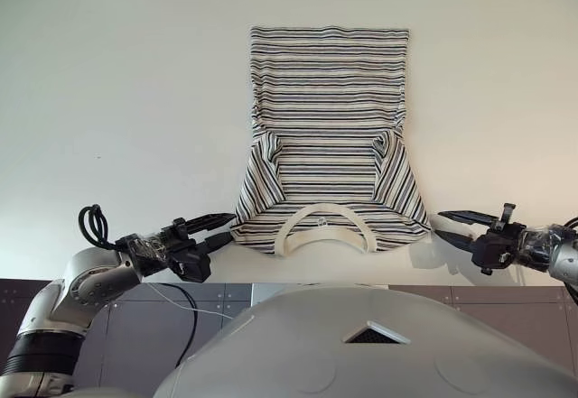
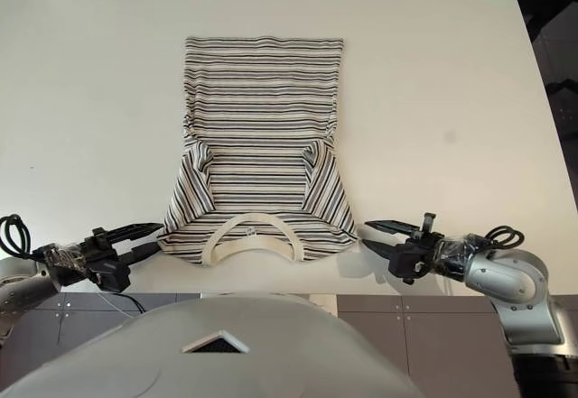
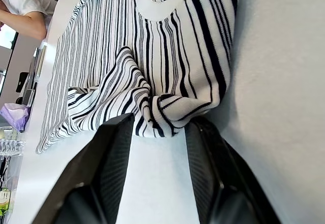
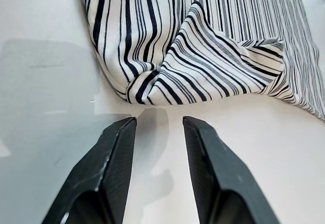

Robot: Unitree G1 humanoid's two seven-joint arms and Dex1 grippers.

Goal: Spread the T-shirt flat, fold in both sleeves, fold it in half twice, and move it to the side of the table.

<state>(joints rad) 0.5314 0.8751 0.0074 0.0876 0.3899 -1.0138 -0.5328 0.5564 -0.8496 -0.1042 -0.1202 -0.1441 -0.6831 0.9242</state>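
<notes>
On the white table [image 1: 99,100], the striped T-shirt [image 1: 330,136] lies flat with both sleeves folded in over its body and its collar [image 1: 323,222] toward the near edge. The left gripper [image 1: 229,226] sits at the shirt's near left corner, fingers apart. The right gripper [image 1: 439,224] rests just short of the near right corner, fingers likewise spread.

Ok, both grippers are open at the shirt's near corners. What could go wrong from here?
The right gripper sits short of the T-shirt corner, so it may close on nothing. The left gripper might pinch only the top layer and pull the folded-in sleeve open. Uneven lifts would likely skew the half fold.
</notes>
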